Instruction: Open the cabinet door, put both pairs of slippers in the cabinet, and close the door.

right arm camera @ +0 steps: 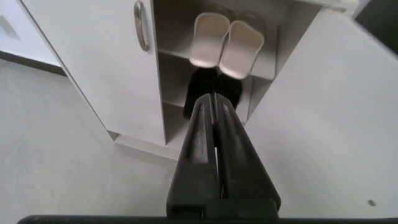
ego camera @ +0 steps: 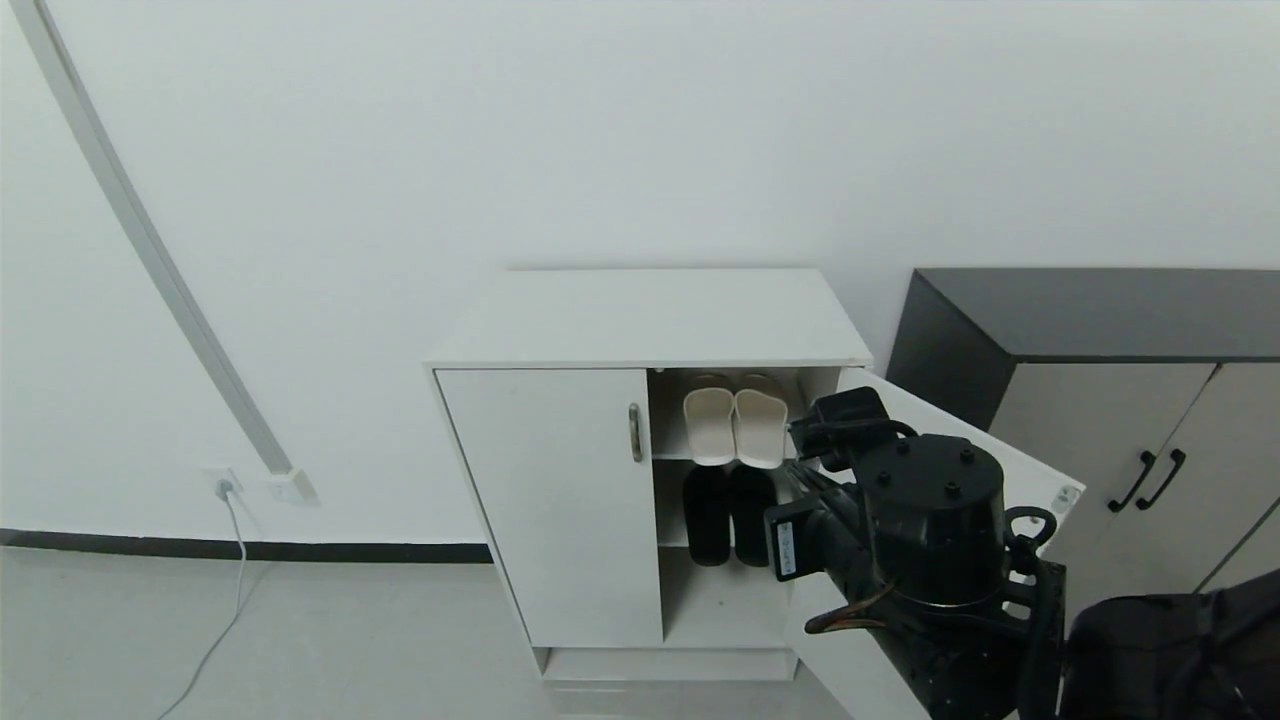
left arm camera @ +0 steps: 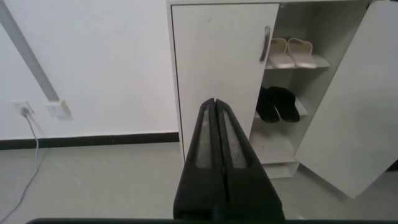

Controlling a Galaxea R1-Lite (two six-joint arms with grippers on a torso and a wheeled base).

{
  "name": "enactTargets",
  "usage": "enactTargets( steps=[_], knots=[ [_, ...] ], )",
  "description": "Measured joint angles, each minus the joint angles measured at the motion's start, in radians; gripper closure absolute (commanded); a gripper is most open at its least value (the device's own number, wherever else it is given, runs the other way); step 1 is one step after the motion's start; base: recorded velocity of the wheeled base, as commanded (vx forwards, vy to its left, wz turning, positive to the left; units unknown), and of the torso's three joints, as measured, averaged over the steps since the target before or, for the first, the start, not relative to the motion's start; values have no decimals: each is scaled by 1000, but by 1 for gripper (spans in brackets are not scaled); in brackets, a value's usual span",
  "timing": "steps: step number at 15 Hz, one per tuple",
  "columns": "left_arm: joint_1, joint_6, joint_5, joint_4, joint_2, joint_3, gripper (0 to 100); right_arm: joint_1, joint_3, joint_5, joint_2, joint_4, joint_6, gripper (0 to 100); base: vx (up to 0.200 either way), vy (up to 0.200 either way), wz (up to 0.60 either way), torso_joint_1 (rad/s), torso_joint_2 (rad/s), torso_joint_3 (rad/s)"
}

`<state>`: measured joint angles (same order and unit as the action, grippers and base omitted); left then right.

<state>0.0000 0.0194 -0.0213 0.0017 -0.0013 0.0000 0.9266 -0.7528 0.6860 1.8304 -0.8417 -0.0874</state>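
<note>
Cabinet (ego camera: 650,320): right door (right arm camera: 323,112) swung out toward 4 o'clock, left door (ego camera: 550,500) shut. Open floor (ego camera: 300,640) at 8 o'clock, white wall (ego camera: 500,150) behind. Two pairs inside: white slippers (ego camera: 735,428) on the top shelf, black slippers (ego camera: 730,515) one shelf below. Left gripper (left arm camera: 214,102) and right gripper (right arm camera: 216,99): jaws closed, holding nothing.

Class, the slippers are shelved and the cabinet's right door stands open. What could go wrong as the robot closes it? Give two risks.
1. The white slippers seem to jut past the front edge of their shelf, so the closing door might catch them.
2. The right claw, shut, sits between the door's inner face and the opening; the swinging door may strike that arm.
</note>
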Motion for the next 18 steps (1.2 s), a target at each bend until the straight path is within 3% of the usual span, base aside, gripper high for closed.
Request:
enactTargets(
  steps=[3,8,15,18],
  knots=[
    [0,0,0,0,0,0,100,-4,4,-10,1,-5,0,100,0,0,0,240,-538,-302],
    [0,-4,0,1,0,0,100,-6,10,-18,1,-10,0,100,0,0,0,23,-49,-26],
    [0,-4,0,1,0,0,100,-10,12,-20,6,-9,2,100,0,0,-600,4,1,2],
    [0,-4,0,1,0,0,100,-43,11,-21,15,-17,28,100,0,0,0,0,0,0]
  ],
)
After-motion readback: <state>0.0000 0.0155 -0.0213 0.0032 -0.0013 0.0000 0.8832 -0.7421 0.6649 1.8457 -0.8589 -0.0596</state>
